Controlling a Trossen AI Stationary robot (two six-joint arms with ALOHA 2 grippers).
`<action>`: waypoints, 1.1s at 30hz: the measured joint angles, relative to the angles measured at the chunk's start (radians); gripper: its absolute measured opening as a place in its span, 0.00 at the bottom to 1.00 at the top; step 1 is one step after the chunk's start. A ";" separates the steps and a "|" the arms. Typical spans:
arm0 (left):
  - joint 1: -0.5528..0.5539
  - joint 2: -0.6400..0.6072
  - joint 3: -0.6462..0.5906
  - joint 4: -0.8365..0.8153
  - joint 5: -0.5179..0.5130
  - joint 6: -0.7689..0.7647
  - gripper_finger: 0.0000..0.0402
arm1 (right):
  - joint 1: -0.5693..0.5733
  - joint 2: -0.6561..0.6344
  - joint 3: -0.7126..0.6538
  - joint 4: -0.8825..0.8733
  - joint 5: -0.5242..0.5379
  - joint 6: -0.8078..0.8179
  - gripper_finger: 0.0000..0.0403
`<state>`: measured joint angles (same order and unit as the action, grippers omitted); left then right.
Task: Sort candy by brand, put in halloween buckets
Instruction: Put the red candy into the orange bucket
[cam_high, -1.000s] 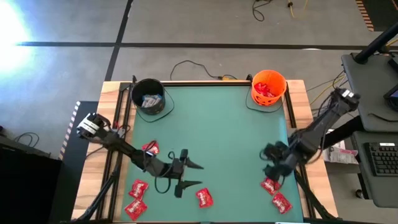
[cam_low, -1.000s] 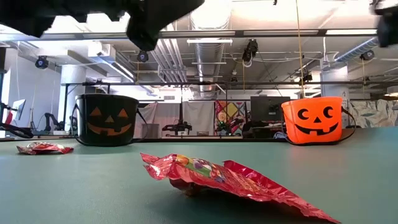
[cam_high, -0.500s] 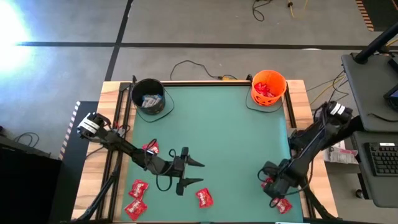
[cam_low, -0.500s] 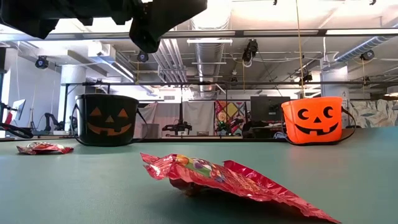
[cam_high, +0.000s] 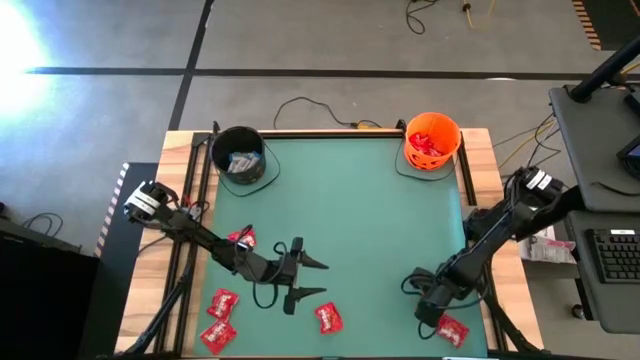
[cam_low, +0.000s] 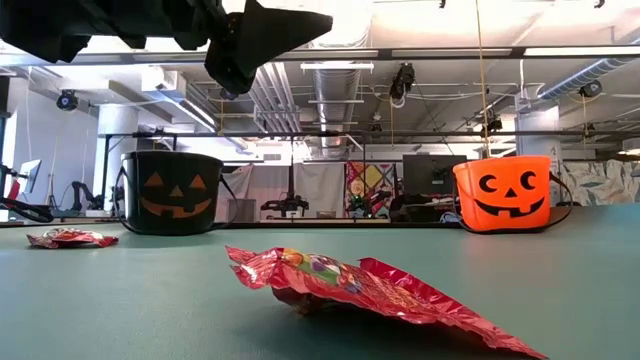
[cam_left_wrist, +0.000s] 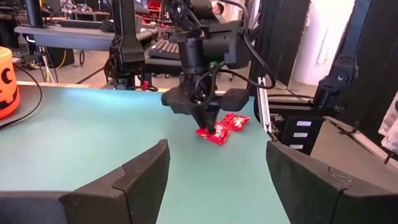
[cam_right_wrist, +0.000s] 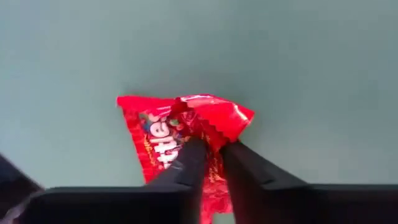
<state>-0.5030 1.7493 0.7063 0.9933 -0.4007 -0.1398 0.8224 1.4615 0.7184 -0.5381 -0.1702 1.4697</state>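
Note:
My right gripper stands at the table's near right, pointing steeply down, shut on a shiny red candy packet that lies on the green mat. A second red packet lies just beside it. My left gripper hangs open and level above the mat left of centre, with nothing between its fingers. More red packets lie near it. The black bucket stands at the far left corner and the orange bucket at the far right. My right gripper pinches the red packet between its two fingertips, on a puckered-up part of the wrapper next to a crimped, saw-toothed edge. The fingers come from above, slanting down. The rest of the packet lies on the mat.
The orange bucket holds several red packets; the black bucket holds pale wrapped sweets. A wooden rim frames the mat. A cable runs behind the far edge. The mat's middle is bare.
My right gripper has come down and toward the table's near edge, tipping more steeply downward, onto a red packet at the near right, and has shut on it. The packet stays on the mat.

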 joint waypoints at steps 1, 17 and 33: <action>0.000 0.000 0.000 -0.005 0.000 0.000 0.63 | -0.014 -0.007 -0.001 -0.002 0.010 -0.017 0.09; -0.004 0.000 0.006 0.018 0.000 -0.035 0.63 | -0.594 -0.401 -0.002 -0.119 0.330 -0.607 0.02; -0.024 0.111 0.172 0.023 0.000 -0.028 0.63 | -1.676 -0.354 0.212 -0.224 0.557 -1.159 0.02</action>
<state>-0.5267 1.8601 0.8787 1.0164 -0.4011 -0.1680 -0.8540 1.1076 0.9307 -0.7621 0.3868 0.3104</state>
